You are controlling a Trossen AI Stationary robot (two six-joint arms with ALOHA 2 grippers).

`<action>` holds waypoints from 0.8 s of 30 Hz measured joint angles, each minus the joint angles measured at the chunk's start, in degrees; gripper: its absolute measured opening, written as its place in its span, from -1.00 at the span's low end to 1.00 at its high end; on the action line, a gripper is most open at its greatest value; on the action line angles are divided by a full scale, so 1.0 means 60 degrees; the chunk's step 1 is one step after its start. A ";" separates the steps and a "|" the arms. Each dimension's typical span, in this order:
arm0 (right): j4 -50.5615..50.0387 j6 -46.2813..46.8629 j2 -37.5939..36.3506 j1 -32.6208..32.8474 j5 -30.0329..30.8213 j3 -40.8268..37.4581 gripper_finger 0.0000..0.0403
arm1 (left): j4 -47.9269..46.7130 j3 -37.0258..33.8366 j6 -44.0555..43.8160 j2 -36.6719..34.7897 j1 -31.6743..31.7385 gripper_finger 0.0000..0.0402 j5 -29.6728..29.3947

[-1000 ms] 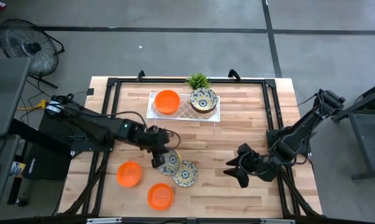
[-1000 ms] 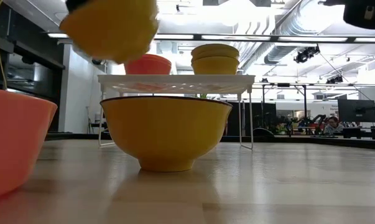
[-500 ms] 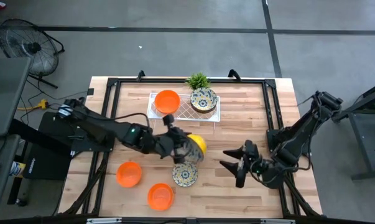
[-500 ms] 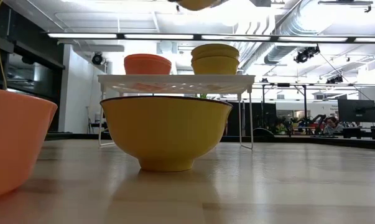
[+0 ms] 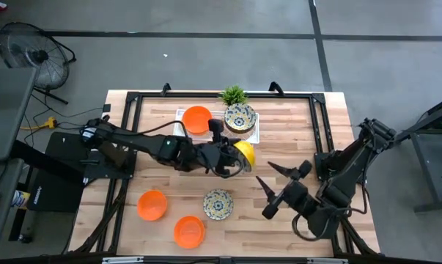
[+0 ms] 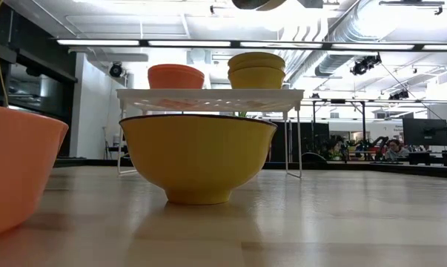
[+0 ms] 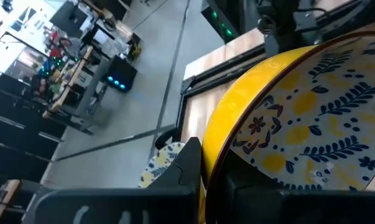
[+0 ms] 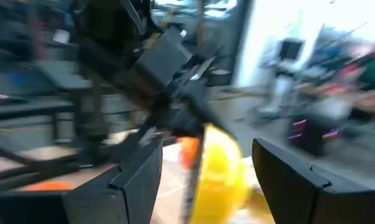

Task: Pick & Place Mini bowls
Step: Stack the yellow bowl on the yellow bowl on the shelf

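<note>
High view
- Left gripper [image 5: 231, 156]: above the middle of the table [image 5: 294, 117], just near of the white tray [image 5: 248, 136]; its fingers are clamped on the rim of a patterned bowl with a yellow outside [image 5: 243, 152], which is lifted and tipped on its side.
- Right gripper [image 5: 278, 189]: over the right part of the table, fingers spread wide, holding nothing, pointed toward the lifted bowl.
- On the tray: one orange bowl [image 5: 197, 119] at its left end, a patterned bowl [image 5: 240, 117] at its right end.
- Potted plant [image 5: 233, 94]: just beyond the tray's far edge.
- On the table, near side: a patterned bowl [image 5: 218, 204] alone near the middle; two orange bowls to its left, one [image 5: 152, 204] farther left, one [image 5: 189, 231] closer to the near edge.

Low view
- Nearest: a yellow-sided bowl [image 6: 198, 157] upright on the wood, an orange bowl [image 6: 19, 167] at the left edge.
- Behind: the tray stands on legs, carrying an orange bowl [image 6: 176, 76] and two stacked yellow-sided bowls [image 6: 256, 70].
- Top edge: the underside of the lifted bowl [image 6: 259, 4] just shows.

Left wrist view
- Held bowl [image 7: 299, 124]: rim pinched between the dark fingers [image 7: 187, 163], blue and yellow floral inside facing out.

Right wrist view
- Own fingers [image 8: 137, 180]: wide apart, with the yellow bowl [image 8: 219, 174] and the other arm beyond them, blurred.
</note>
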 joint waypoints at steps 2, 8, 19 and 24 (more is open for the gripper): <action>0.0000 -0.0664 0.0270 0.0083 0.0310 0.0286 0.17 | -0.0042 0.0191 -0.0001 0.0020 0.0210 -0.97 0.0019; 0.0080 -0.0865 0.0841 -0.0190 0.0316 0.0322 0.17 | 0.0125 0.1229 0.0027 0.0022 0.0904 -0.97 -0.0097; 0.0099 -0.0828 0.0893 -0.1259 0.0307 0.0150 0.17 | 0.0095 0.1958 0.0923 -0.0001 0.1350 -0.97 0.0292; 0.0103 -0.1339 0.0836 -0.1687 0.0304 0.0153 0.17 | 0.0105 0.1969 0.1036 -0.0138 0.1338 -0.97 0.0321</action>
